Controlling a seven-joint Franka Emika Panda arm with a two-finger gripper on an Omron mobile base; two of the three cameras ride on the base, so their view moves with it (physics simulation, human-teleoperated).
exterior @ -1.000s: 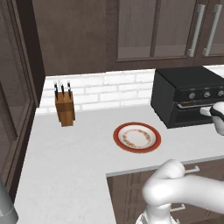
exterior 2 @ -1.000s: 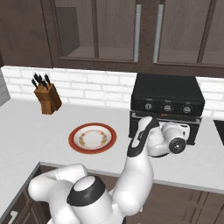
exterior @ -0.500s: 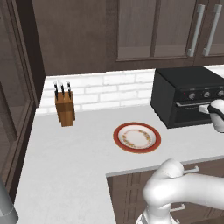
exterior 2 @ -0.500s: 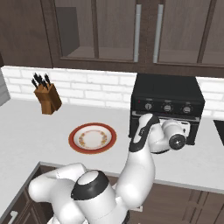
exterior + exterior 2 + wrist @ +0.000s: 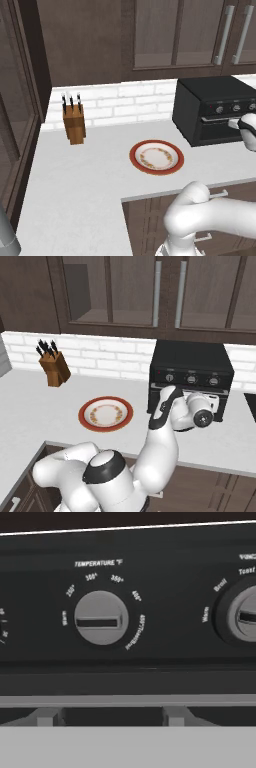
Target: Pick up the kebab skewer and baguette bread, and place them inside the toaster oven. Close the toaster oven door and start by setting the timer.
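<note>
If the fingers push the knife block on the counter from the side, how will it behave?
The knife block stands tall on a narrow base, so it would probably tip rather than slide. Its wooden body looks stiff. The knife handles stick out on top, so the knives might shift.

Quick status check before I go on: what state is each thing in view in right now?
toaster oven: upright on counter.
toaster oven door: shut.
temperature knob: slot horizontal.
plate: empty.
knife block: knives in.
upper cabinets: closed.
gripper: at the oven front; jaws unseen.
</note>
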